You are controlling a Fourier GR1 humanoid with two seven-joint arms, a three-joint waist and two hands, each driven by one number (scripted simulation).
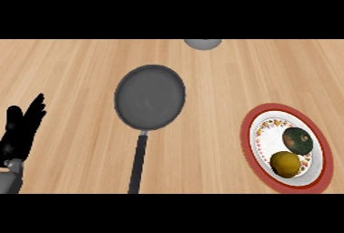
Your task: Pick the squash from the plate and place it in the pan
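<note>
At the right edge of the worktop: a red-rimmed plate [252,136] carries two things, touching or nearly so.
Squash: the dark green squash [297,140] sits on the far part of the plate, untouched by me.
Other item: a yellow-brown round fruit [285,163] lies just nearer me on the same plate.
Pan: the dark pan [149,97] lies near the worktop's middle, handle pointing toward the near edge, nothing in it.
Left hand: my left hand [20,132] rests at the left edge, fingers straight and spread upward, holding nothing.
Right hand: not in view, so I cannot tell its state.
Far edge: a grey rounded object [202,43] is cut off by the view.
Done: nothing yet, I judge; the squash is on the plate.
Left: reach, grasp, carry across, set it in the pan.
</note>
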